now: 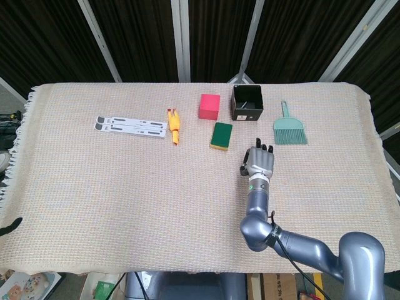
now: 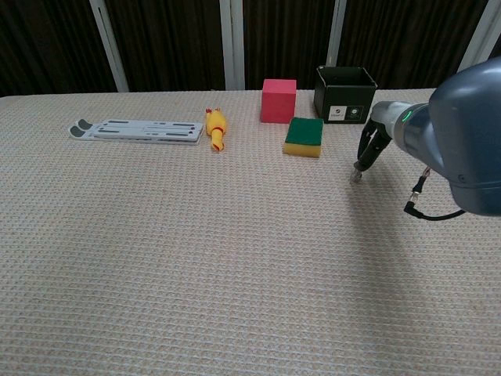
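Careful, your right robot hand hovers empty, fingers apart, just right of the green sponge, and drifting sideways could nudge it.

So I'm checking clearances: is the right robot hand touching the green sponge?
Apart. The head view shows bare cloth between the right robot hand and the green sponge.

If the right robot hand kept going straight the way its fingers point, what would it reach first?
Probably the black box, or the bare cloth between it and the teal brush. The right robot hand points slightly right of the box, and its height is unclear.
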